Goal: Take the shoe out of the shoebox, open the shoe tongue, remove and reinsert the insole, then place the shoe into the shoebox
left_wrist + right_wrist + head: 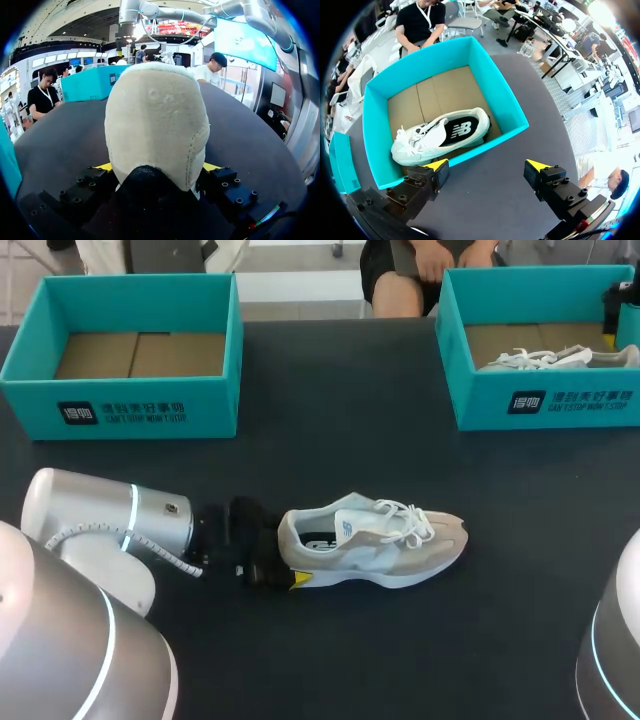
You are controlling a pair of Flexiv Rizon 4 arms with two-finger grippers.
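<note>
A beige and white shoe (375,545) stands on its sole in the middle of the black table, toe pointing right. My left gripper (290,555) is at its heel. In the left wrist view the heel (157,125) fills the gap between the yellow fingertips (103,166), which stand open close against its two sides. My right gripper (485,175) hovers open and empty just outside the near wall of the right teal shoebox (447,157). A second white shoe (440,135) lies inside that shoebox (545,400).
An empty teal shoebox (120,405) stands at the back left. The second shoe (555,358) shows in the box at the back right. Bare black table lies between the two boxes and in front of the shoe.
</note>
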